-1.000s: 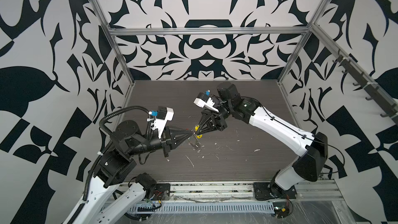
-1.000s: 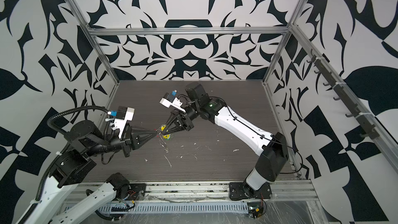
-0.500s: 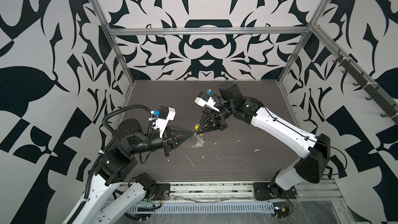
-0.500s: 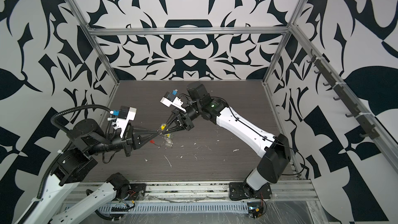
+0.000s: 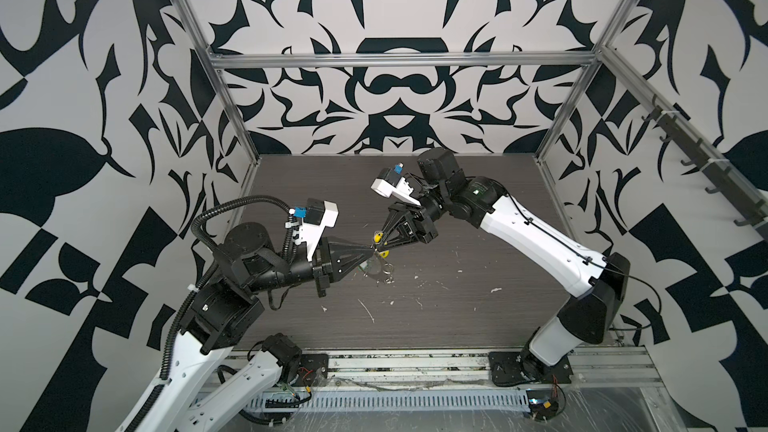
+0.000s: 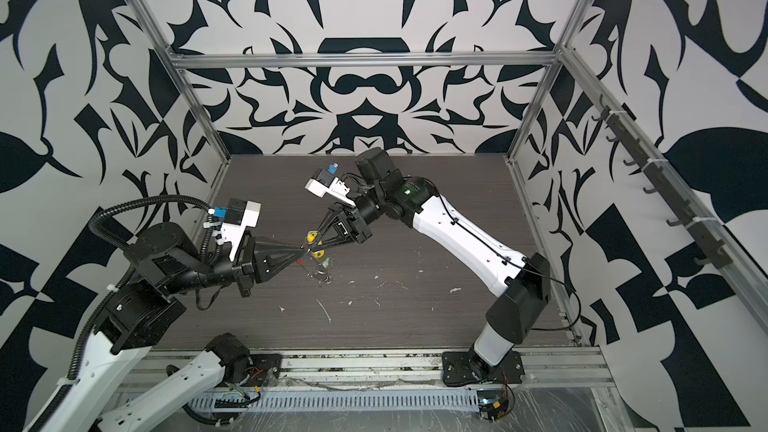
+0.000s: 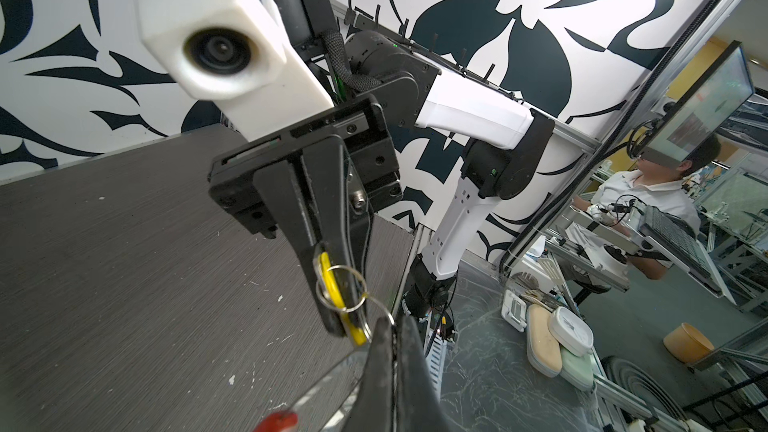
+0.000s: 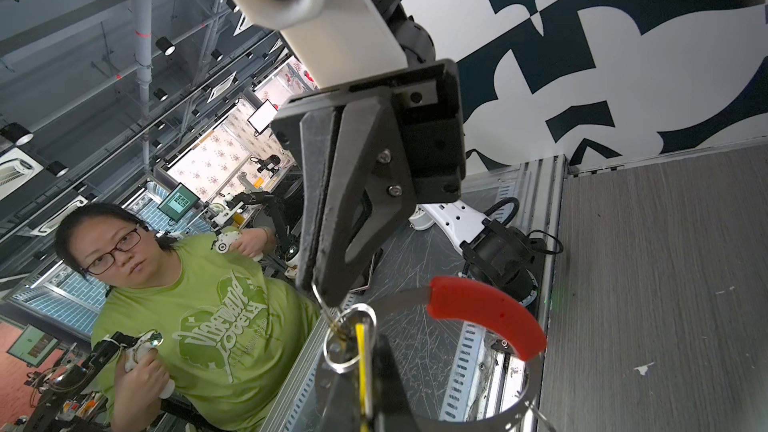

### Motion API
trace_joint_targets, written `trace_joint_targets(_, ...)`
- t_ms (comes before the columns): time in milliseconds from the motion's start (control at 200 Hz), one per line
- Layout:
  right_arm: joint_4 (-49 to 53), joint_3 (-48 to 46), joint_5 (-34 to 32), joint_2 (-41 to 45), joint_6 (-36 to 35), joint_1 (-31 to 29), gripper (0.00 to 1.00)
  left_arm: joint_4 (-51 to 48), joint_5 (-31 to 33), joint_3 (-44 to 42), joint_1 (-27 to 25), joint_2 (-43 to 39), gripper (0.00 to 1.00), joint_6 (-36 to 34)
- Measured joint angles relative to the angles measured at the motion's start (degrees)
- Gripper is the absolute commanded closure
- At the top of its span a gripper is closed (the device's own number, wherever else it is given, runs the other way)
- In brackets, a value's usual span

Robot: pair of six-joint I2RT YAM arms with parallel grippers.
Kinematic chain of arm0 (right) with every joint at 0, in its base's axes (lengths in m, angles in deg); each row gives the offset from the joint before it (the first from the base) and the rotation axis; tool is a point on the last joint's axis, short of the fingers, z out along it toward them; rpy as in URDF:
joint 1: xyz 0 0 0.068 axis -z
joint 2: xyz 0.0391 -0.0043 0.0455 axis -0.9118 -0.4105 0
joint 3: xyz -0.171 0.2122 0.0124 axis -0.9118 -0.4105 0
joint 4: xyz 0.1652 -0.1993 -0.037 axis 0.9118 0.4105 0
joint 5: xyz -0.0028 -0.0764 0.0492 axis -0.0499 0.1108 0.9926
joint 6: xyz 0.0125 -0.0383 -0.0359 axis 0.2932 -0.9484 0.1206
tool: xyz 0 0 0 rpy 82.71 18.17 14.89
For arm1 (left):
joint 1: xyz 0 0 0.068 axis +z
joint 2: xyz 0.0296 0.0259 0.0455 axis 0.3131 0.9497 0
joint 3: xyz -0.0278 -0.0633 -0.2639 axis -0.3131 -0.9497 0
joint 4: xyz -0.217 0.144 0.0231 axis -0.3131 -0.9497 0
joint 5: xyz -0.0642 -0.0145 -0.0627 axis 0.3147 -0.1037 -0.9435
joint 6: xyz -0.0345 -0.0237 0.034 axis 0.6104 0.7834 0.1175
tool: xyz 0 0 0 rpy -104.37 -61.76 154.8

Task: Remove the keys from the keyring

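Note:
Above the table's middle, my two grippers meet tip to tip. My right gripper (image 8: 365, 371) is shut on the yellow key (image 8: 360, 357), seen edge on; this key (image 7: 330, 284) also shows in the left wrist view and in both top views (image 5: 377, 237). My left gripper (image 7: 392, 328) is shut on a small silver ring (image 7: 384, 317) that links to the key's own ring (image 7: 341, 289). The keyring (image 8: 536, 388), a thin grey hoop with a red sleeve (image 8: 486, 309), hangs below the fingertips (image 6: 318, 272). A small greenish piece (image 6: 328, 261) sits by the hoop, too small to identify.
The dark wood-grain table (image 5: 457, 309) carries scattered white flecks (image 5: 368, 309). Patterned walls with an aluminium frame (image 5: 399, 59) close in the back and sides. The arm bases stand on the front rail (image 5: 415, 363).
The left arm has barely moved since a second ago. Both grips look unchanged since then, but the hanging hoop has swung and turned.

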Motion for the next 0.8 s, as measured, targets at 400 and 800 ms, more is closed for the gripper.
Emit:
trace_joint_targets(400, 12.7, 2.8, -7.8, 0.4, -9.6, 0.0, 1.00, -3.9, 2.4, 0.0, 0.0, -0.1, 1.00, -1.3)
trace_joint_targets(800, 29.3, 10.8, -19.8, 0.8, -23.1, -0.5, 1.00, -4.2, 0.9, 0.0, -0.1, 1.4, 1.00, -1.9)
